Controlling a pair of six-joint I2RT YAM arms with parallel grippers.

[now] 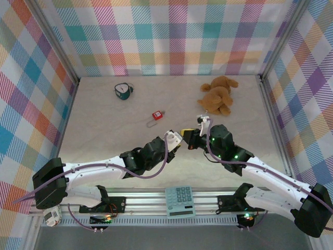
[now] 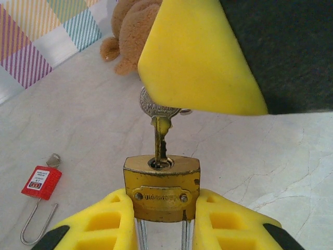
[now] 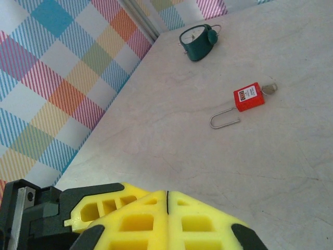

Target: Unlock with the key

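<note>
Left tool (image 1: 176, 139): fingers clamped, slightly parted (arm reached inward).
Right tool (image 1: 193, 136): fingers pressed together, met its partner mid-desk.

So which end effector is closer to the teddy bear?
Right. The right end effector is on the teddy bear's near side, slightly left; the left end effector is farther left, past it.

Padlock (image 2: 162, 190) looks worn brass, key (image 2: 159, 130) silvery metal, table (image 2: 270, 156) matt stone
</note>
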